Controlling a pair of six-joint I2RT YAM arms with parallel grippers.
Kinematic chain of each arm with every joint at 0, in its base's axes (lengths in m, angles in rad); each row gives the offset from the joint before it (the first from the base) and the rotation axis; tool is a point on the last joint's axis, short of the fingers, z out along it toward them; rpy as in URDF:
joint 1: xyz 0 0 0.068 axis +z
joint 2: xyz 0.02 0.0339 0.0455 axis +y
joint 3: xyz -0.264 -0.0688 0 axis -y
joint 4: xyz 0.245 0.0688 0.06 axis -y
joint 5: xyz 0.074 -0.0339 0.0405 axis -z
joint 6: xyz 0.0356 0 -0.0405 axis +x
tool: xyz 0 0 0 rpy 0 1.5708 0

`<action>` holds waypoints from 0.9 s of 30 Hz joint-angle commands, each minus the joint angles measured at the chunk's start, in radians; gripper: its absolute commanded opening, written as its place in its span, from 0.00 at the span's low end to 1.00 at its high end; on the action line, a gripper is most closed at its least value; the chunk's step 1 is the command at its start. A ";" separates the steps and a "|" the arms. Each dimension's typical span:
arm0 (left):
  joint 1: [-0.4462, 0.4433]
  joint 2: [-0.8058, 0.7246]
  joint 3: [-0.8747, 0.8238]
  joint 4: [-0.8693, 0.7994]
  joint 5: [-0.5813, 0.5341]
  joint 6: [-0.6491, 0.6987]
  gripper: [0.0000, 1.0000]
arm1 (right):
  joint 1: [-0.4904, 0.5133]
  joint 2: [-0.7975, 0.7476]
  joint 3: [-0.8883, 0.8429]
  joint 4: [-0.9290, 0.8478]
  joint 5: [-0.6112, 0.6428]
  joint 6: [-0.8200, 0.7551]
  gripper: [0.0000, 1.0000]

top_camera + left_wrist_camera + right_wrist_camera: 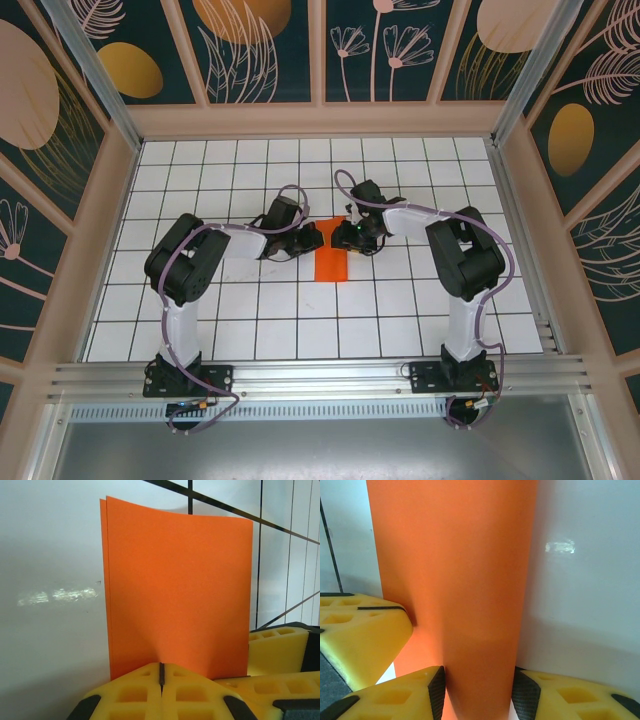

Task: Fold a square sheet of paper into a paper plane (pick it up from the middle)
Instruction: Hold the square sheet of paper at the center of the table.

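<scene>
The square sheet of paper (pixel 332 263) is bright orange and lies on the white grid table, folded in half into an upright rectangle. In the left wrist view the paper (pixel 177 590) shows two layers along its left edge. My left gripper (pixel 316 240) (pixel 161 666) is shut, its yellow tips at the paper's far end. My right gripper (pixel 347 238) (pixel 479 690) is open over the paper (pixel 455 570), with a strip of it between the black pads (pixel 524 695). The two grippers nearly touch at the paper's far end.
The left gripper's yellow finger (pixel 360 630) sits close to the left of the right gripper. The right gripper's finger (pixel 275 650) shows beside the left one. Patterned walls (pixel 320 50) and a wooden frame enclose the tiled table (pixel 250 320).
</scene>
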 commanded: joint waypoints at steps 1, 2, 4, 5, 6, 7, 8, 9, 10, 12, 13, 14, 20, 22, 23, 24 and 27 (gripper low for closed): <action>-0.003 0.078 -0.009 -0.156 -0.097 0.037 0.00 | 0.027 0.156 -0.105 -0.008 0.154 0.001 0.48; -0.003 0.082 -0.009 -0.163 -0.103 0.038 0.00 | 0.023 0.127 -0.096 -0.010 0.139 0.010 0.48; -0.002 0.086 -0.007 -0.175 -0.112 0.044 0.00 | 0.010 0.062 -0.083 -0.012 0.123 0.030 0.51; -0.002 0.090 -0.005 -0.182 -0.116 0.046 0.00 | 0.001 0.028 -0.076 -0.014 0.118 0.039 0.52; -0.003 0.092 -0.004 -0.187 -0.120 0.047 0.00 | -0.007 -0.003 -0.071 -0.017 0.117 0.046 0.53; -0.002 0.094 -0.004 -0.188 -0.120 0.045 0.00 | -0.017 -0.036 -0.066 -0.020 0.117 0.056 0.54; -0.003 0.098 -0.003 -0.188 -0.120 0.044 0.00 | -0.028 -0.069 -0.066 -0.019 0.115 0.064 0.54; -0.004 0.101 -0.004 -0.188 -0.122 0.043 0.00 | -0.035 -0.097 -0.070 -0.011 0.107 0.069 0.54; -0.004 0.102 -0.003 -0.191 -0.124 0.043 0.00 | -0.041 -0.124 -0.074 -0.001 0.096 0.072 0.55; -0.003 0.102 -0.003 -0.197 -0.132 0.039 0.00 | -0.046 -0.166 -0.079 0.030 0.032 0.059 0.54; -0.003 0.105 -0.001 -0.202 -0.137 0.039 0.00 | -0.045 -0.177 -0.081 0.050 -0.013 0.042 0.54; -0.004 0.107 0.004 -0.214 -0.143 0.038 0.00 | -0.045 -0.185 -0.082 0.064 -0.045 0.042 0.54; -0.003 0.114 0.012 -0.226 -0.149 0.022 0.00 | -0.038 -0.170 -0.066 0.119 -0.102 0.087 0.35; -0.003 0.119 0.016 -0.230 -0.145 0.022 0.00 | -0.031 -0.146 -0.042 0.108 -0.089 0.100 0.22; -0.003 0.120 0.017 -0.231 -0.145 0.021 0.00 | -0.028 -0.137 -0.033 0.109 -0.086 0.100 0.18; -0.004 0.122 0.016 -0.231 -0.144 0.018 0.00 | -0.024 -0.126 -0.025 0.106 -0.084 0.102 0.16; -0.003 0.125 0.016 -0.235 -0.145 0.014 0.00 | -0.014 -0.070 0.018 0.073 -0.088 0.099 0.10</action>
